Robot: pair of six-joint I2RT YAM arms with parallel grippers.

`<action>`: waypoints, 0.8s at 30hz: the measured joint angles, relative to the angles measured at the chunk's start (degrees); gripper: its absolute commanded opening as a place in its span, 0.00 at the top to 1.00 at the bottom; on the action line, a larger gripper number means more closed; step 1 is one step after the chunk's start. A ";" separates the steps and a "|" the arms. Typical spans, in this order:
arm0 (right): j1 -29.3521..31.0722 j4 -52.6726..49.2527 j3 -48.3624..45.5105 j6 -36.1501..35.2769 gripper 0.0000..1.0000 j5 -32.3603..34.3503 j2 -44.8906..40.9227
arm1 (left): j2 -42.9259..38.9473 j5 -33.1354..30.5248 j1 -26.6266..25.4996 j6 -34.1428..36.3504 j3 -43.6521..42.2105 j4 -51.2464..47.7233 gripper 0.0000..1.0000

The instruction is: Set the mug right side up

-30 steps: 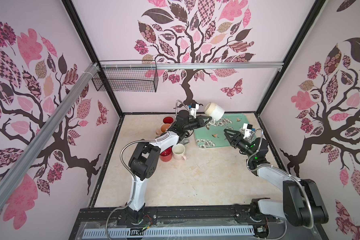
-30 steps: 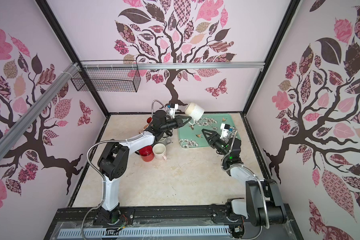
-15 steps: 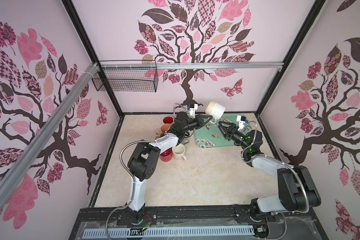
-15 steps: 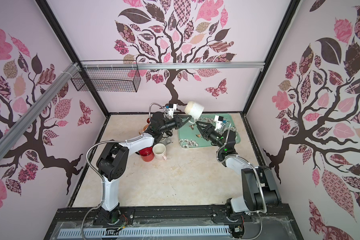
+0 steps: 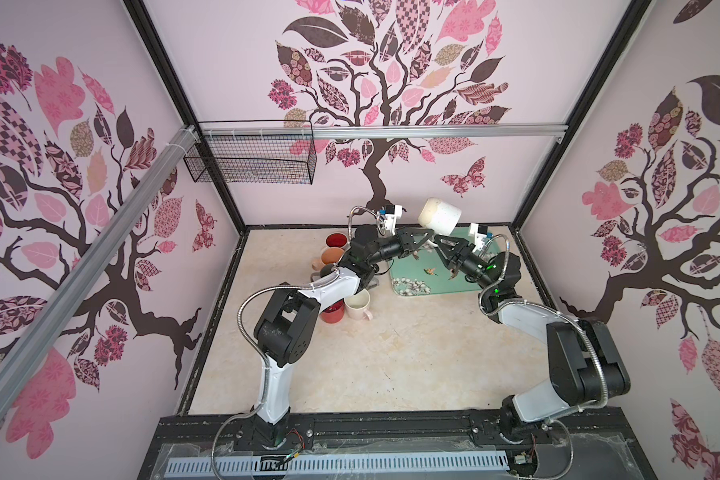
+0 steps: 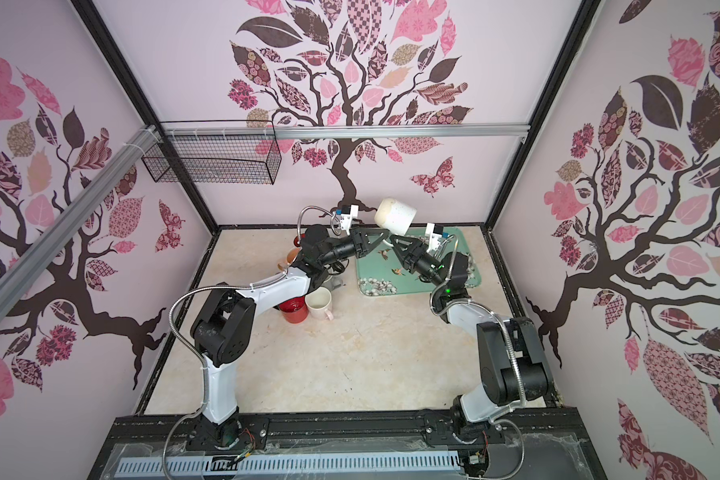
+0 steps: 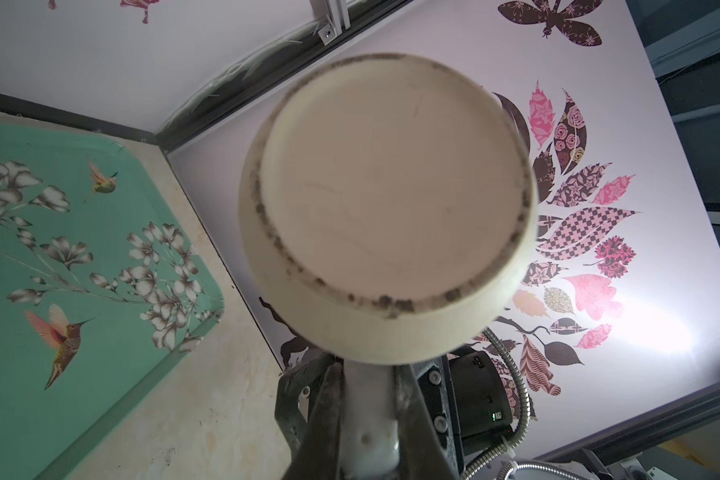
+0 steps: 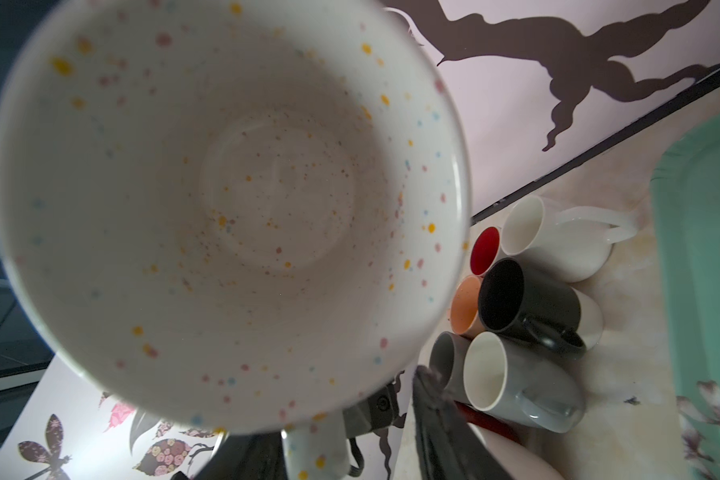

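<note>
Mug: speckled cream, aloft at upper centre in both top views, base toward upper left, above far edge of tray. Left gripper: clamps handle. Right gripper: jaws parted, straddles same handle.

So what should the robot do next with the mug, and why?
Probably close the right end effector on the handle of the mug. The left end effector holds it in the air by that handle, mouth facing the right arm, and the right jaws stand open around it, so a handover looks ready.
</note>
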 measured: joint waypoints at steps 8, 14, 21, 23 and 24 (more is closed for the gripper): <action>0.28 4.11 1.18 -0.11 1.00 -2.21 0.94 | -1.79 -0.81 -0.17 -2.60 -1.51 -0.61 1.00; 0.68 3.37 1.20 -1.66 1.00 -3.63 0.61 | -4.59 -1.33 -0.20 0.28 -3.87 -3.19 0.83; 1.20 -11.58 1.20 -8.96 1.00 -3.50 -6.78 | -13.51 -1.38 -0.07 13.35 -9.73 -12.37 0.62; 0.92 -16.37 1.20 -11.63 1.00 -2.14 -9.35 | -16.96 -0.98 0.35 16.48 -11.43 -13.22 0.59; 0.70 -18.69 1.22 -12.98 1.00 -1.51 -10.32 | -19.02 -0.70 0.70 18.10 -12.31 -13.55 0.58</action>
